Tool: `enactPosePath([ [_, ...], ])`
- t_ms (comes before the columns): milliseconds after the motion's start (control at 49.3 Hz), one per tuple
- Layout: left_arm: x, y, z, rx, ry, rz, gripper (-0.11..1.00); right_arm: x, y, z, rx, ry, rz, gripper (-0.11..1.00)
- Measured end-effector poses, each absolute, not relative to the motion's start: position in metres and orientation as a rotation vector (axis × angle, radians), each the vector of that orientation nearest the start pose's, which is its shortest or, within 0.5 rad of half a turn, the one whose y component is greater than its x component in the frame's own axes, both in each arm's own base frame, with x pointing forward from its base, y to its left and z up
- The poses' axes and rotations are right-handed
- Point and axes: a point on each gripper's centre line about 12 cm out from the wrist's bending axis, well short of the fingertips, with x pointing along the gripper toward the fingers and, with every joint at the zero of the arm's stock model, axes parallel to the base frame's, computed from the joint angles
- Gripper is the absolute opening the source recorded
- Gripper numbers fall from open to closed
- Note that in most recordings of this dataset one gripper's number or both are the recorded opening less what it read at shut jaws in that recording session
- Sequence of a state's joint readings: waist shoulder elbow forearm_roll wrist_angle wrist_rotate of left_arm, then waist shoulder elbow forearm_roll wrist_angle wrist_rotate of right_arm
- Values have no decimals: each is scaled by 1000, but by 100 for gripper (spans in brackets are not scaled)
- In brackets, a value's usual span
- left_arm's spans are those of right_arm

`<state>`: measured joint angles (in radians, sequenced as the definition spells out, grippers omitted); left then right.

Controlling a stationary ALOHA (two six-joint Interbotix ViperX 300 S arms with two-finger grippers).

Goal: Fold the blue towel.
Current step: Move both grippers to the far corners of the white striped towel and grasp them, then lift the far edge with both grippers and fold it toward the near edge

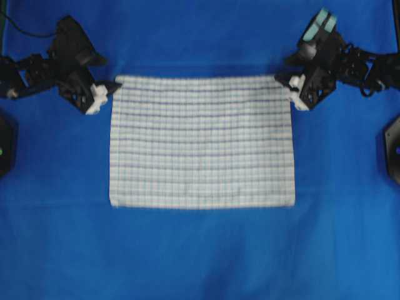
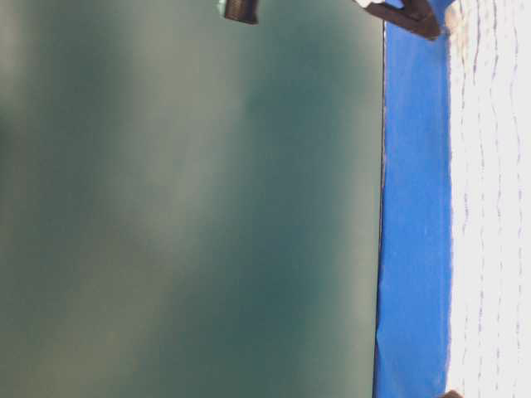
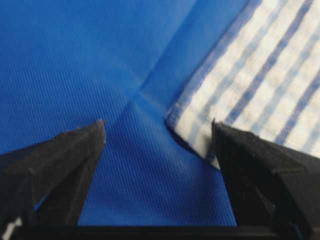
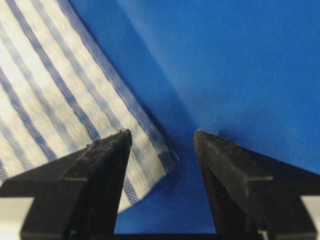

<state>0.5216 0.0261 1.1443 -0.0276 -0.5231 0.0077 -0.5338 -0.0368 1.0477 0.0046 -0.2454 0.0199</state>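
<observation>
The blue towel (image 1: 202, 142), white with thin blue checks, lies flat and spread out in the middle of the overhead view. My left gripper (image 1: 103, 94) is at its far left corner, and my right gripper (image 1: 294, 90) is at its far right corner. In the left wrist view the left gripper (image 3: 159, 125) is open, and the towel (image 3: 260, 75) has its corner lying between the fingers, near the right one. In the right wrist view the right gripper (image 4: 161, 134) is open too. There the towel (image 4: 50, 90) has its corner resting by the left finger, gripped by neither.
A plain blue table covering (image 1: 200, 250) lies under everything, with a slight crease (image 3: 132, 100) near the left corner. Black arm bases stand at the left edge (image 1: 6, 144) and right edge (image 1: 392, 147). The table-level view shows the covering's edge (image 2: 415, 207) and towel (image 2: 498, 207).
</observation>
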Motion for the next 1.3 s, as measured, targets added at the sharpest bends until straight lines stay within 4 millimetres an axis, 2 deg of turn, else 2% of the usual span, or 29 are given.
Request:
enactPosePath([
  [243, 242, 145, 68, -187, 657, 530, 80, 246, -158, 80, 247, 772, -547, 58],
  [345, 241, 145, 67, -194, 664, 533, 74, 246, -158, 78, 249, 776, -549, 54],
  [426, 241, 145, 66, -198, 683, 531, 58, 246, -159, 78, 246, 775, -549, 41],
  [547, 242, 144, 65, -198, 709, 523, 27, 247, -158, 79, 236, 774, -541, 8],
  [629, 243, 141, 65, -191, 720, 510, 11, 247, -158, 79, 232, 776, -538, 5],
  [689, 245, 139, 66, -181, 727, 495, 3, 247, -158, 79, 231, 777, -537, 5],
  [872, 246, 137, 67, -175, 749, 484, 3, 247, -158, 81, 229, 775, -537, 5],
  [1054, 243, 134, 74, -179, 775, 477, 3, 248, -159, 99, 212, 720, -542, 5],
  [1298, 244, 133, 115, -140, 719, 465, 3, 242, -156, 128, 206, 664, -550, 5],
])
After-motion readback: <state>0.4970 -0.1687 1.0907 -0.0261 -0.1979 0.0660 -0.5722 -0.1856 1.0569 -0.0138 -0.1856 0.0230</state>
